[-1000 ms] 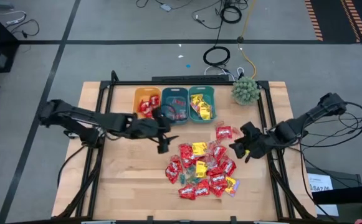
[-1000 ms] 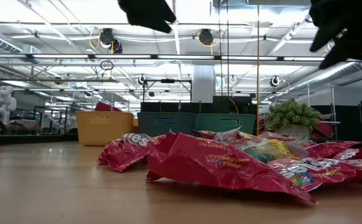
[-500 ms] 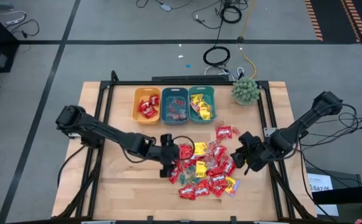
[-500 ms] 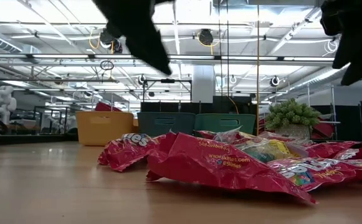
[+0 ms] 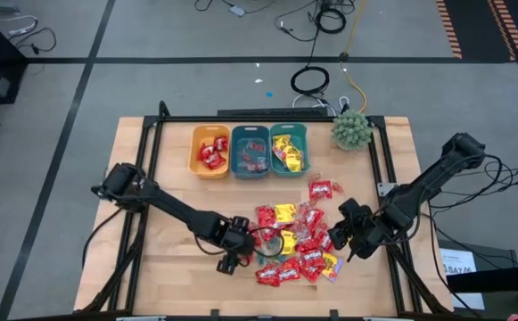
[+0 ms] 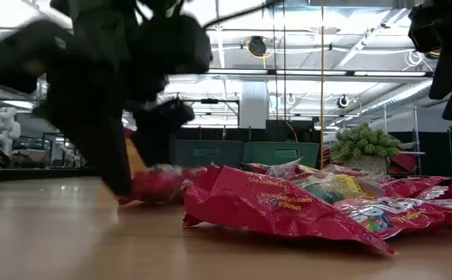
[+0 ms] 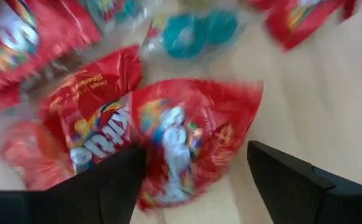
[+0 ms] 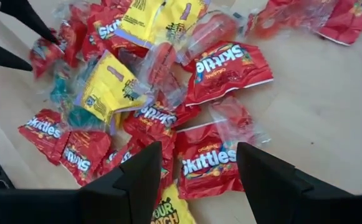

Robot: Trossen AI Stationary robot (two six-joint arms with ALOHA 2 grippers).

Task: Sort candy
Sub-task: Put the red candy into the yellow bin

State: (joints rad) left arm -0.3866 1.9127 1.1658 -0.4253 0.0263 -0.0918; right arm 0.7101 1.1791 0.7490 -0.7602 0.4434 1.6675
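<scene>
1. My left hand (image 5: 233, 252) is down at the left edge of the candy pile (image 5: 292, 241) on the desk (image 5: 169, 276), fingers spread wide on either side of a red Skittles packet (image 7: 181, 140), not clamped on it.
2. My right hand (image 5: 351, 241) hovers over the pile's right edge, fingers apart, holding nothing.
3. More candy lies in the orange bin (image 5: 209, 149) and two teal bins (image 5: 250, 149) at the desk's far side.

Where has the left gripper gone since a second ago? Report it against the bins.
Yes, it moved. The left gripper left its place in front of the middle bin and came toward the table's near edge, now low at the left side of the candy pile, jaws open.
</scene>
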